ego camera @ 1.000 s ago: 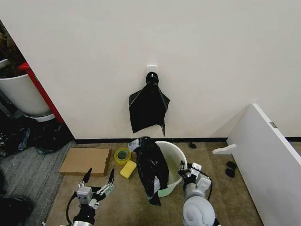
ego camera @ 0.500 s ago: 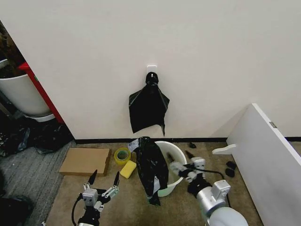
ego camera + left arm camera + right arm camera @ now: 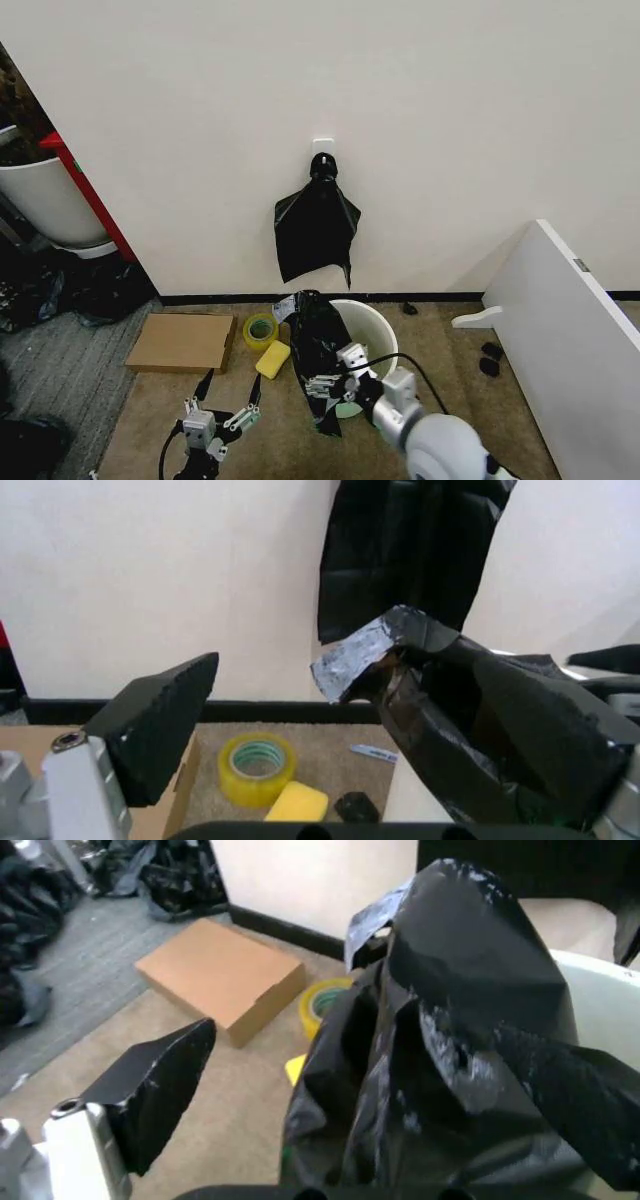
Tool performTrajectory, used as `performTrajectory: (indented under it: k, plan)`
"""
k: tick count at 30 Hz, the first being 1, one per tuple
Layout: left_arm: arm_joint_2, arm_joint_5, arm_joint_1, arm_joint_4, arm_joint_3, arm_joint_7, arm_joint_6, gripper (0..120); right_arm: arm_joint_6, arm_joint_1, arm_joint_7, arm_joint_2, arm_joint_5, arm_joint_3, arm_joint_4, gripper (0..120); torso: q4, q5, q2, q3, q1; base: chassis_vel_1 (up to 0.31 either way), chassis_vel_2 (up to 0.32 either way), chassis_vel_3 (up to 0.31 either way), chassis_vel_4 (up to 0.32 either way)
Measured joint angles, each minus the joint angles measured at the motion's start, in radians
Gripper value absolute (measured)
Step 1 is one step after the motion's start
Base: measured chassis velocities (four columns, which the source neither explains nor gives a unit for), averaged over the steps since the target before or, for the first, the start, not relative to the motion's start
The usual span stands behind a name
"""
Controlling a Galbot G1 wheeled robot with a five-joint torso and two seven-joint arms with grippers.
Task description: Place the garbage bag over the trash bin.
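left end effector [image 3: 228,405]: low, fingers spread apart | right end effector [image 3: 325,383]: forward, fingers parted

The floor by the wall is being viewed from high above by the head camera. The garbage bag [image 3: 322,352] [image 3: 470,727] [image 3: 450,1035] is being viewed close, low down, by both wrist cameras, each facing the wall.

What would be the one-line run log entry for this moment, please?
bag: draped over bin rim, not spread | right hand: open, at bag | left hand: open, low, apart
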Motion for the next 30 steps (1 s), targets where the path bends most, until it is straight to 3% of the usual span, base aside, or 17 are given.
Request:
performTrajectory:
  k: [5,6,11,24,30]
  plan:
    - [-0.005,0.001,-0.003,0.001,0.019,0.003,0.0,100,0.049,0.035,0.025,0.006,-0.008,-0.02,-0.046,81,0.0,-0.0001,0.0,0.0,0.0,0.0,0.0,0.0,0.0]
    - [-0.006,0.004,-0.004,0.004,0.027,0.003,0.0,100,0.053,0.039,0.024,0.003,-0.014,-0.026,-0.05,73,-0.0001,-0.0001,0.0,0.0,0.0,0.0,0.0,0.0,0.0]
    - [-0.012,0.008,-0.005,0.007,0.04,0.002,0.001,100,0.054,0.043,0.018,0.002,-0.03,-0.034,-0.059,61,-0.0001,-0.0002,0.0,0.0,0.0,0.0,0.0,0.0,0.0]
    - [-0.013,0.006,-0.008,0.002,0.05,0.0,0.012,100,0.072,0.059,0.039,-0.008,-0.04,-0.038,-0.084,10,0.0,0.0,0.0,0.0,0.0,0.0,0.0,0.0,0.0]
    - [-0.005,0.001,-0.028,-0.005,0.062,-0.001,0.034,100,0.071,0.049,0.041,-0.01,-0.037,-0.027,-0.073,0,-0.0001,0.0,0.0,0.0,0.0,0.0,0.0,0.0,0.0]
